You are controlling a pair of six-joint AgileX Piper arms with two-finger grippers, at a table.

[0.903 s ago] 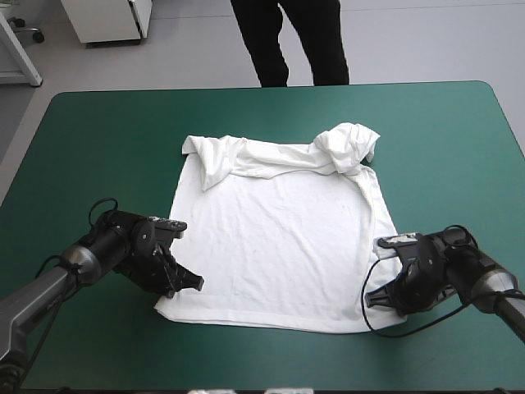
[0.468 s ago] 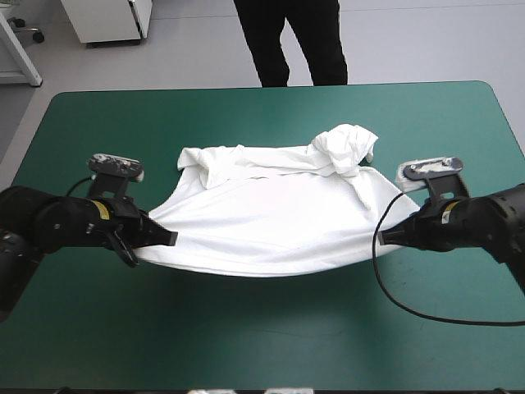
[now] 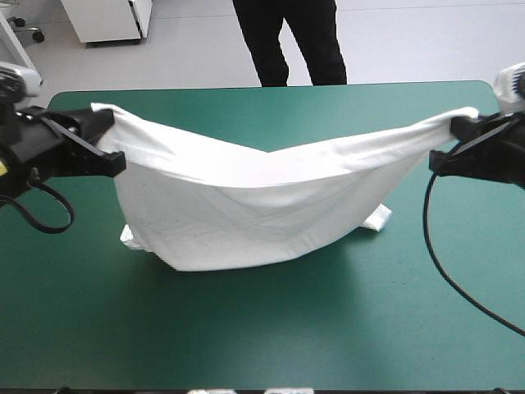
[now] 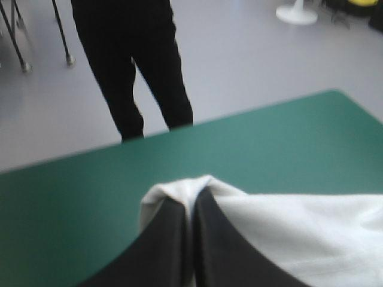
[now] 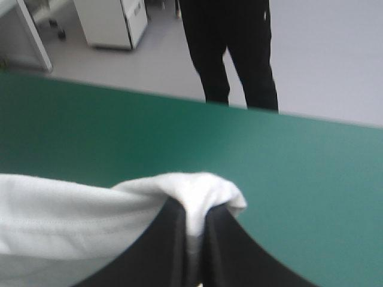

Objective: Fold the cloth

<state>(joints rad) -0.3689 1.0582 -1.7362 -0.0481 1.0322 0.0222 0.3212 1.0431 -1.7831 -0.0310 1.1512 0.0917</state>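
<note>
The left gripper [image 3: 113,158] and right gripper [image 3: 443,153] each clamp a hem corner of the white short-sleeved T-shirt [image 3: 246,209], now raised and stretched between them where earlier it lay flat. Its lower end trails on the teal-green table cover [image 3: 262,336]. Still being lifted, not yet ready to fold over.

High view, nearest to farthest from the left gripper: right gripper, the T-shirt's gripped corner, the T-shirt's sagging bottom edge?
1. T-shirt's gripped corner, between the left gripper's shut fingers.
2. T-shirt's sagging bottom edge, below, toward the middle.
3. Right gripper, raised at the table's right side.
</note>
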